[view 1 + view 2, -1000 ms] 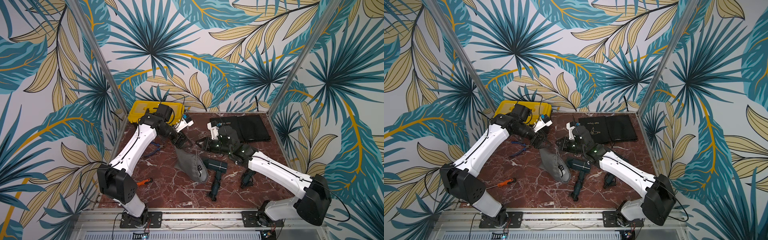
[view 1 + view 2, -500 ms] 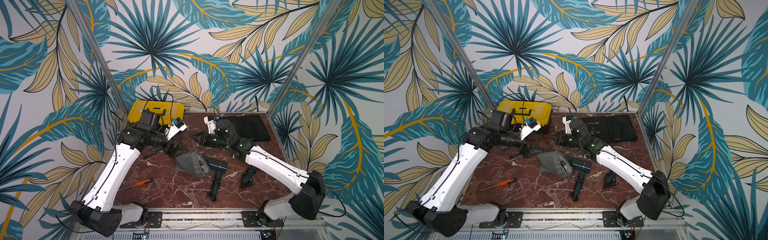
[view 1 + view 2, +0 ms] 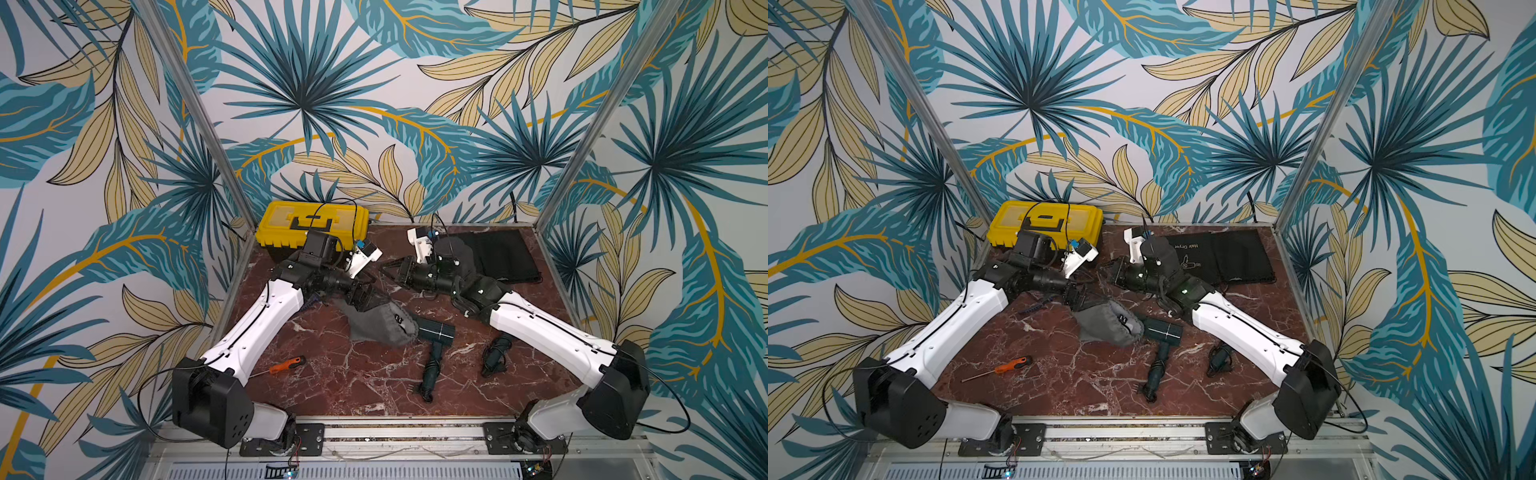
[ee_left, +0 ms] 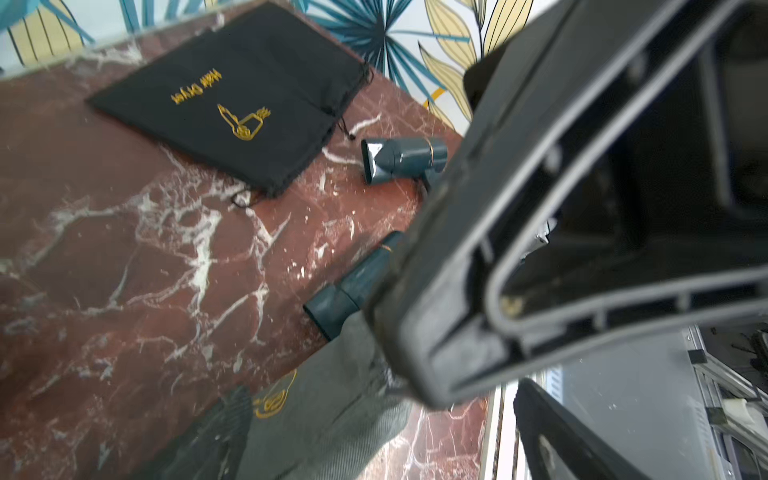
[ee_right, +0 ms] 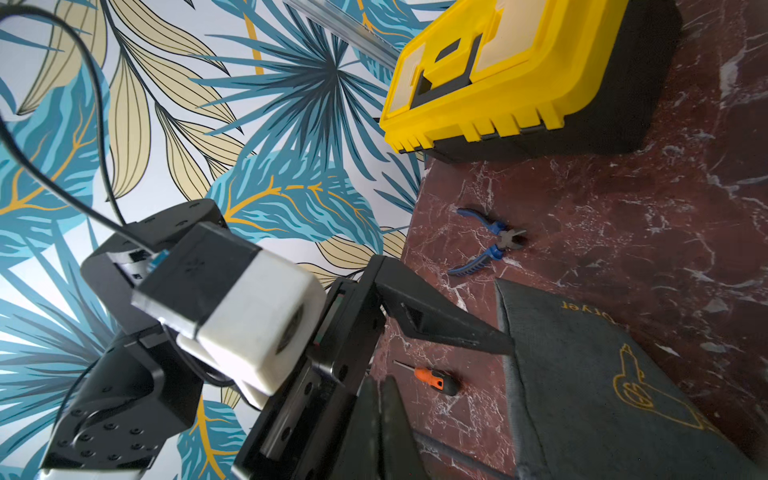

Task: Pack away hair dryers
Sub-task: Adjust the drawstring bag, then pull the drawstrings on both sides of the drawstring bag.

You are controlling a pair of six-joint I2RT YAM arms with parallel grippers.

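Lying centrally, the teal hair dryer [image 3: 434, 332] rests with its nozzle at the mouth of the grey pouch [image 3: 380, 328]; a darker hair dryer [image 3: 494, 357] lies close on its right. Both look light, rigid and smooth, so the cord-wrapped handle seems the surest hold. The left gripper [image 3: 368, 299] stands spread wide at the pouch's far edge; the right gripper [image 3: 388, 271], pressed together and empty, hovers farther back.

Back left: toolbox [image 3: 316, 224]. Back right: flat pouch [image 3: 505, 255]. Centre: open pouch [image 3: 374, 328]; pliers [image 5: 492, 241] between it and toolbox. Touching open pouch mouth, right side: near hair dryer [image 3: 434, 332]. Further right, apart: far hair dryer [image 3: 494, 355]. Front left: screwdriver [image 3: 286, 365].
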